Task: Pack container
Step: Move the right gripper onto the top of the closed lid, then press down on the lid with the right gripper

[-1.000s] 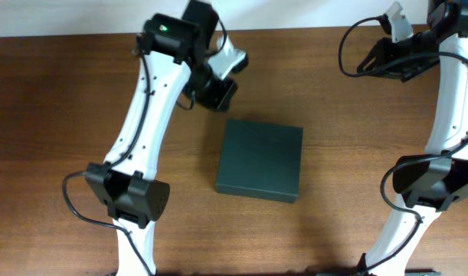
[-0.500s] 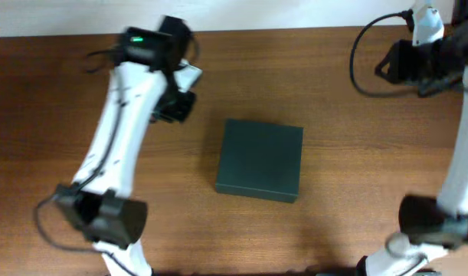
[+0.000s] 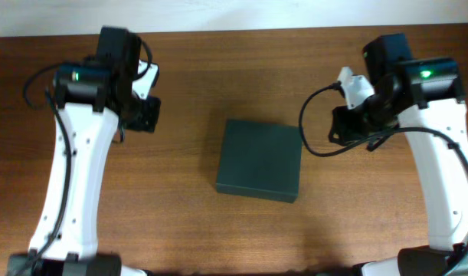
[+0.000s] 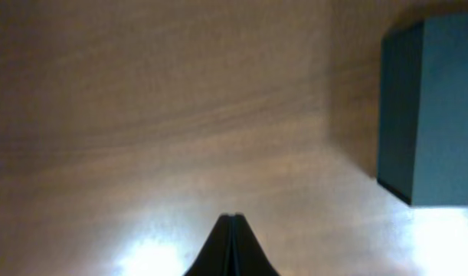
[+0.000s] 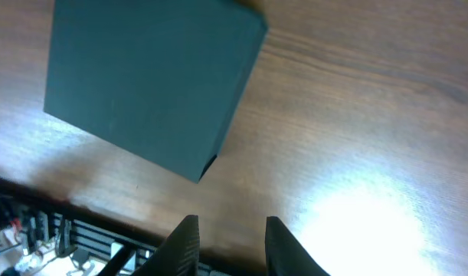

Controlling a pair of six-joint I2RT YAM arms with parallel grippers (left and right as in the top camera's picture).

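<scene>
Toward the shut container [image 3: 260, 159] the right arm has swung in. Empty left gripper [image 4: 231, 224] is clenched, right gripper [image 5: 228, 230] parted; work seems still to come

There is one container [image 3: 260, 159] on one table [image 3: 180, 222]. Two arms, the left arm [image 3: 71, 176] and the right arm [image 3: 444, 176]. Two grippers, the left gripper [image 4: 231, 226] and the right gripper [image 5: 227, 230].

- Cropped by the right edge, left wrist view: container [image 4: 436, 107].
- Cropped by the bottom edge: left gripper [image 4: 231, 234], only pressed-together tips showing; right gripper [image 5: 231, 230], only two parted tips.
- Blurred: table [image 4: 142, 115] grain, left wrist view.
- Too blurred to name: clutter [image 5: 27, 230] beyond the table edge.
- Masked by wrist housings from overhead: both sets of jaws.
</scene>
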